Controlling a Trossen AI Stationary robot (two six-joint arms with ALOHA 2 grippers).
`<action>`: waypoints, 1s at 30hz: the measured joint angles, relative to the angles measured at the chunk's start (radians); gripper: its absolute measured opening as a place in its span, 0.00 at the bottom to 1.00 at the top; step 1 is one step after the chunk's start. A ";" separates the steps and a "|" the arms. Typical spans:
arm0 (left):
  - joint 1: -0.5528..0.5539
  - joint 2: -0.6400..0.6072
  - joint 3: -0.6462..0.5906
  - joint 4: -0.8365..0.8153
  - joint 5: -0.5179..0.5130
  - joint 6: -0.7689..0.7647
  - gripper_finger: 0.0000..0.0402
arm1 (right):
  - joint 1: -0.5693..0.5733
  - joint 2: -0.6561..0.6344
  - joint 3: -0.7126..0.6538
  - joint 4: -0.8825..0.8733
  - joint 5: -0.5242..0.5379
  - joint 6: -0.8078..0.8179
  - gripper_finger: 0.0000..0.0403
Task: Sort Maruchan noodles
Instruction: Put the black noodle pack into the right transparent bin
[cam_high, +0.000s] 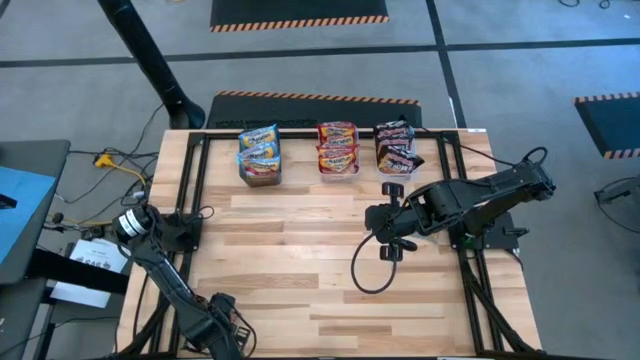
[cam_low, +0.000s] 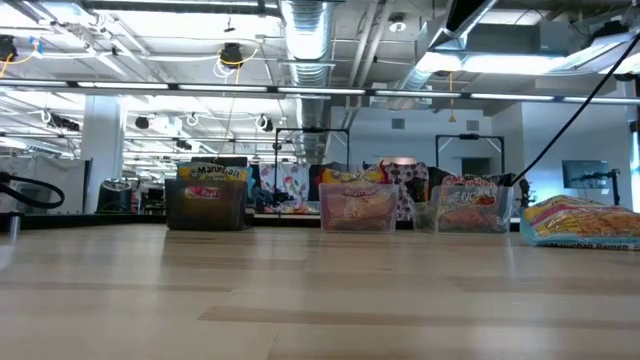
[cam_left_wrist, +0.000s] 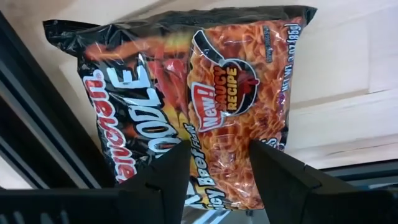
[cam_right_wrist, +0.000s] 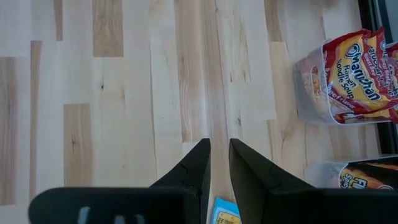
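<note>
Partly open over a black packet (cam_left_wrist: 193, 93), the left gripper (cam_left_wrist: 217, 171) was presumably about to grip it for sorting, while the right gripper (cam_right_wrist: 219, 163), narrowly parted and empty, waited near the bins (cam_right_wrist: 323, 93).

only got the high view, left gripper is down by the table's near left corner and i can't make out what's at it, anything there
Observer: A black/red packet fills the left wrist view, right at the left gripper. I cannot tell whether it is gripped.
Operator: and the right one, holding anything
Observer: Its tips hold nothing. The right gripper is slightly open, with bare table showing through the gap.
Operator: any loose packets i'm missing
Observer: Yes. The low view shows a light blue/yellow packet lying on the table, apart from the bins.
</note>
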 joint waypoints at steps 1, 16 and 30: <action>0.000 0.000 -0.007 0.008 0.006 0.000 0.40 | 0.000 0.000 0.000 0.000 0.000 0.000 0.21; -0.002 0.002 -0.010 0.007 -0.021 0.121 0.03 | 0.000 0.000 0.000 0.001 0.000 0.053 0.21; 0.073 0.014 0.106 -0.229 -0.160 0.459 0.01 | 0.000 0.000 0.000 0.023 0.000 0.061 0.21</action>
